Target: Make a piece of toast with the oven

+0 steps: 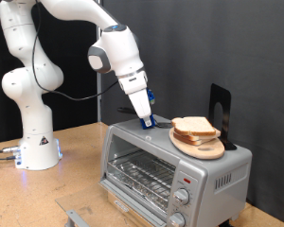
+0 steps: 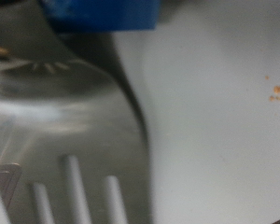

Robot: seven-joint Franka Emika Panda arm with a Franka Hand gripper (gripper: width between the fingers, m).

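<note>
The oven (image 1: 170, 161) was brushed silver metal with a dull sheen, its door glass glossy below a wire rack. The bread slices (image 1: 193, 128) looked pale and matt, crusts tan, on a smooth round wooden board (image 1: 201, 146). The arm's (image 1: 118, 52) shell was glossy white plastic. The table (image 1: 76, 184) looked like matt light wood.

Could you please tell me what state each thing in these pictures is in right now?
toaster oven: door open, wire rack inside bare.
bread slices: stacked on the round wooden board atop the oven, untoasted.
tool: lowered onto the oven's top beside the board, holding no bread.
</note>
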